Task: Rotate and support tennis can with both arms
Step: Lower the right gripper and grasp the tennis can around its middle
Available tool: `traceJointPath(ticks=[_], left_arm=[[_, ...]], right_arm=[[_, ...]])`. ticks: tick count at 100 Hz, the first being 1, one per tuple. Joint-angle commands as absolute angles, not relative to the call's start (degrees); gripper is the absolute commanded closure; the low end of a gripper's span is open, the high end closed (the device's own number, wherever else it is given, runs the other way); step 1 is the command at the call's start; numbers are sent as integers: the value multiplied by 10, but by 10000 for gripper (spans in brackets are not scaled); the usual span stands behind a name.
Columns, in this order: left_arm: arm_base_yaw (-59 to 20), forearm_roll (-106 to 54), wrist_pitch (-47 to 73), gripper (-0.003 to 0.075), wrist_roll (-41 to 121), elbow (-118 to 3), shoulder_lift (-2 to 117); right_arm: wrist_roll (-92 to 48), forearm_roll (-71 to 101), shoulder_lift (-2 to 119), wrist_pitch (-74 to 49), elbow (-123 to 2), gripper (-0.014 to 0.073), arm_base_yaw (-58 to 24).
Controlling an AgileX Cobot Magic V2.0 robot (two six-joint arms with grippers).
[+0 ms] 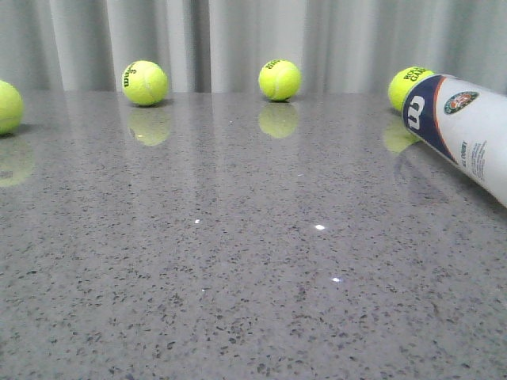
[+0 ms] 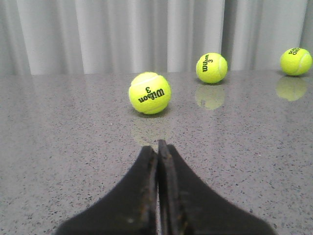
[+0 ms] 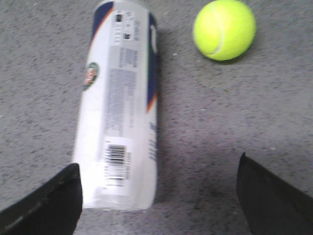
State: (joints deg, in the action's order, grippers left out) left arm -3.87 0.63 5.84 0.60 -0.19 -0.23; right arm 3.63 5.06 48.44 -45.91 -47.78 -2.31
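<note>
While the left pincer (image 2: pixel 157 149) sits clenched, the right pincer (image 3: pixel 159 196) gapes — tennis can (image 3: pixel 120 107) lying ungrasped.

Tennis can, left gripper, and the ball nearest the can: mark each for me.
tennis can (image 3: pixel 117 112), right wrist view, on its white printed side.
left gripper (image 2: pixel 157 147), left wrist view, between its closed fingertips.
tennis ball nearest the can (image 3: pixel 224 29), right wrist view, centre of its felt.
</note>
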Motion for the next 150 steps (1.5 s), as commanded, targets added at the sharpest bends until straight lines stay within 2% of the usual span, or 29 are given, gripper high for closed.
traceJointPath(ticks=[1, 28, 58, 83, 88, 91, 98, 104, 109, 115, 133, 150], left_arm=[[-37, 6, 18, 741, 0, 26, -25], [-37, 6, 18, 741, 0, 26, -25], [-37, 6, 18, 741, 0, 26, -25], [-37, 6, 18, 741, 0, 26, -25], [-37, 6, 18, 741, 0, 26, -25], [-37, 6, 18, 741, 0, 26, -25], [-37, 6, 18, 741, 0, 26, -25], [-37, 6, 18, 741, 0, 26, -25], [-37, 6, 18, 741, 0, 26, -25], [-37, 6, 18, 741, 0, 26, -25], [-37, 6, 18, 741, 0, 26, -25], [-37, 6, 18, 741, 0, 26, -25]], right_arm=[[31, 74, 528, -472, -538, -41, -33], [31, 109, 677, -572, -648, -41, -45], [31, 116, 810, -577, -711, -41, -45], [30, 117, 875, -577, -728, -35, -45], [27, 117, 881, -578, -728, 1, -45], [27, 117, 884, -579, -728, 53, -45], [27, 117, 886, -579, -728, 185, -45], [27, 118, 886, -579, -728, 333, -45], [27, 118, 886, -579, -728, 416, -45], [25, 118, 886, -581, -728, 443, -45], [-9, 123, 885, -602, -741, 440, -47], [-56, 123, 886, -633, -799, 440, -87]])
